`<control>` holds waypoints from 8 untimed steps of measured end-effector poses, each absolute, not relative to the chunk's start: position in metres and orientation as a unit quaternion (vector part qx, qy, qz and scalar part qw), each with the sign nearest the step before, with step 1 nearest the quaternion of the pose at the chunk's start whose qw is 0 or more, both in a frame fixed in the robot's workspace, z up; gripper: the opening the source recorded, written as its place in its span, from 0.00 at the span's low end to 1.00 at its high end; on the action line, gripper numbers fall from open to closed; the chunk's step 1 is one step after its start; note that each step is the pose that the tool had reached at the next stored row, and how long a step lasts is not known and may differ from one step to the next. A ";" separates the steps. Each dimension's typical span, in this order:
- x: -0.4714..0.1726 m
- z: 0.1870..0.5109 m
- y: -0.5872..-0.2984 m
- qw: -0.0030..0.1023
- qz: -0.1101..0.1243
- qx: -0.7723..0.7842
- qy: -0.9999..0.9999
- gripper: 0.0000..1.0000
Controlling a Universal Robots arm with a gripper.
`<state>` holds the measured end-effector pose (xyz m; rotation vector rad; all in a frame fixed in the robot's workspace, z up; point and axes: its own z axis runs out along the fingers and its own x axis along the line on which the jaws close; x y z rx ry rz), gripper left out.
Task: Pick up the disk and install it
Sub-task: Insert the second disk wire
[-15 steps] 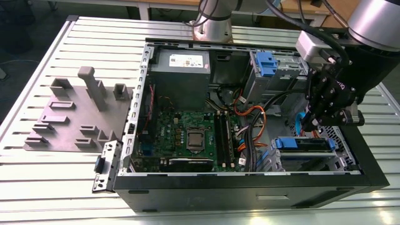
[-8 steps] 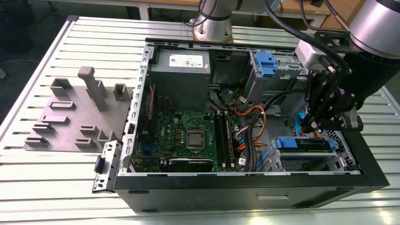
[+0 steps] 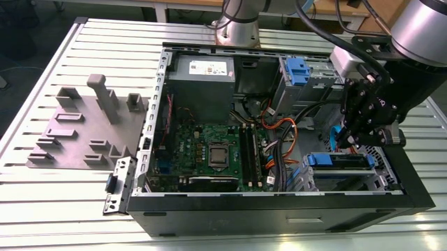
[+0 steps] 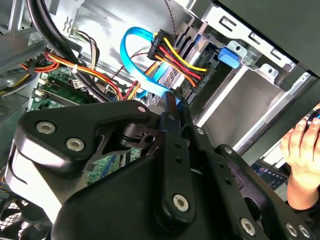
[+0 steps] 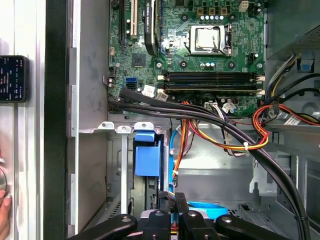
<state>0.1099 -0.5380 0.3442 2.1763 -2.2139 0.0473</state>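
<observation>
Right now your black gripper (image 3: 351, 142) sits low inside the open black computer case (image 3: 279, 212), over the grey metal drive bay at the exterior view's right. Its fingers (image 4: 172, 112) look pressed close together, but you cannot tell if they clamp anything. The dark disk with its blue carrier handle (image 3: 338, 161) lies in that bay, just below the gripper.

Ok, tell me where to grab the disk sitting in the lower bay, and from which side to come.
Grip the disk by its blue end handle, probably its one exposed part: the body is sunk in the metal bay. Come in through the open side of the case, straight onto the handle, keeping off the cable bundle running beside it.
</observation>
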 end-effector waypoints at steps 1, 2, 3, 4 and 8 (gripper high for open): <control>0.110 0.344 -0.538 0.018 0.015 0.701 -0.713 0.16; 0.110 0.344 -0.538 0.018 0.015 0.701 -0.713 0.16; 0.110 0.344 -0.539 0.018 0.015 0.701 -0.713 0.16; 0.110 0.344 -0.539 0.018 0.015 0.701 -0.713 0.16; 0.110 0.344 -0.542 0.018 0.014 0.701 -0.713 0.16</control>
